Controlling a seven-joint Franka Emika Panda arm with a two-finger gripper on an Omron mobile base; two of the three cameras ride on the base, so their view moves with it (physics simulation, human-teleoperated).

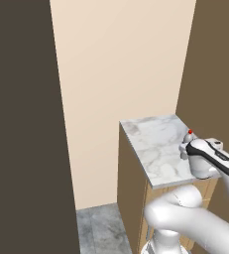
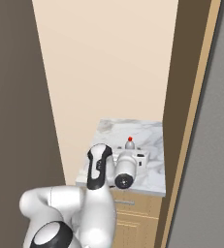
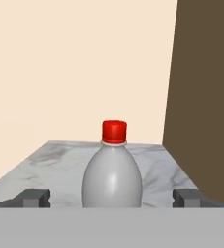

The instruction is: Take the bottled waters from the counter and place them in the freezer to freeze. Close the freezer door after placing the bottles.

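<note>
We saw a glossy white arm (image 1: 190, 218) built of thick, rounded tube segments that swelled into bulbous joints. A black band (image 2: 96, 167) curved along one link in the right base view, and the same dark strip (image 1: 224, 162) ran along the upper side of the forearm in the left base view. A round dark cap (image 2: 123, 181) closed the end of the wrist cylinder, and a grey dome (image 2: 48, 235) capped a lower joint. The hand (image 2: 138, 159) was a white boxy block with small dark marks. The fingertips (image 3: 35, 197) were small, square-edged dark grey blocks
</note>
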